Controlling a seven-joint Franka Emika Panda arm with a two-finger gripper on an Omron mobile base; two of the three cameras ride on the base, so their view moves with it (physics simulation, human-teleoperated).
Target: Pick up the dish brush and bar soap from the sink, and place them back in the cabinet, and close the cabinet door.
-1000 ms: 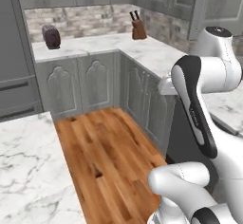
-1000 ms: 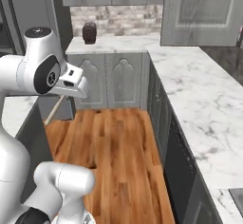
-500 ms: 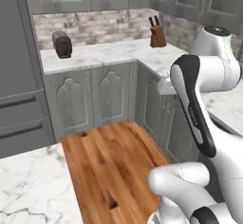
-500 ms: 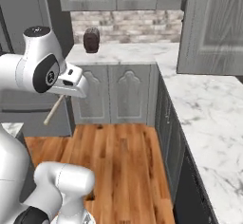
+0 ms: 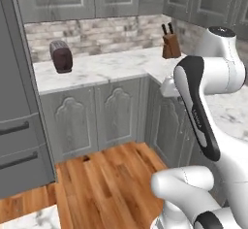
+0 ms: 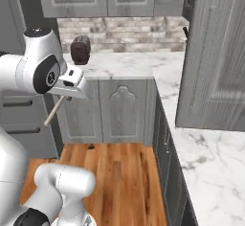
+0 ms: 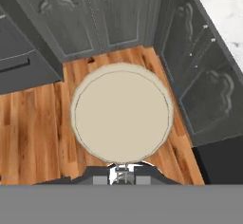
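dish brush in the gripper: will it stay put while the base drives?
The dish brush looks stiff and light: thin wooden stick. Gripper shut near one end, so the handle slants down and may pivot. The round head could roll if dropped.

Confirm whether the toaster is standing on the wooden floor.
No, the dark toaster stands on the marble counter, above the carved base cabinets, not on the floor.

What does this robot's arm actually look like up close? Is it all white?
Mostly white. The arm is built of smooth, rounded glossy white shells, with dark grey to black bands at the joints and a round dark cap on top of one joint. Faint pale lettering runs along one dark band. The hand is a boxy white block. No loose cables show.
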